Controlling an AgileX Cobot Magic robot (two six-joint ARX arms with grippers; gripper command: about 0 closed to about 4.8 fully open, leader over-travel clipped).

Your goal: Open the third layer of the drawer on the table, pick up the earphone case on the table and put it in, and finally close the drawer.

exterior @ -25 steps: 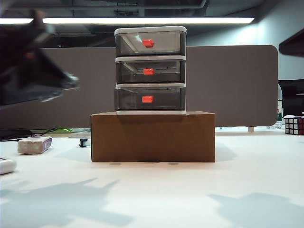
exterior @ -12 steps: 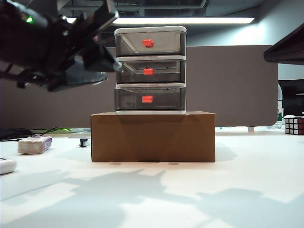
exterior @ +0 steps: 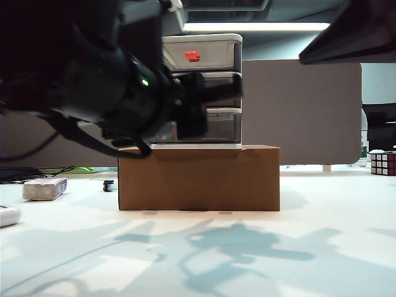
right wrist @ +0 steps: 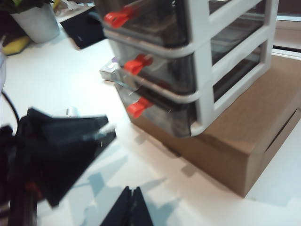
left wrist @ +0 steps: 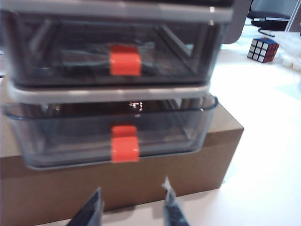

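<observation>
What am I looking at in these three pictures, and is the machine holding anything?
A robot with two arms, each ending in a two-finger gripper. One camera faces the table; the other two ride on the wrists. On the table a cardboard box carries the drawer unit; the earphone case lies at the far left near a white block. The left gripper, open and empty, points at the lowest drawer and its red handle. The right gripper looks shut and holds nothing.
</observation>
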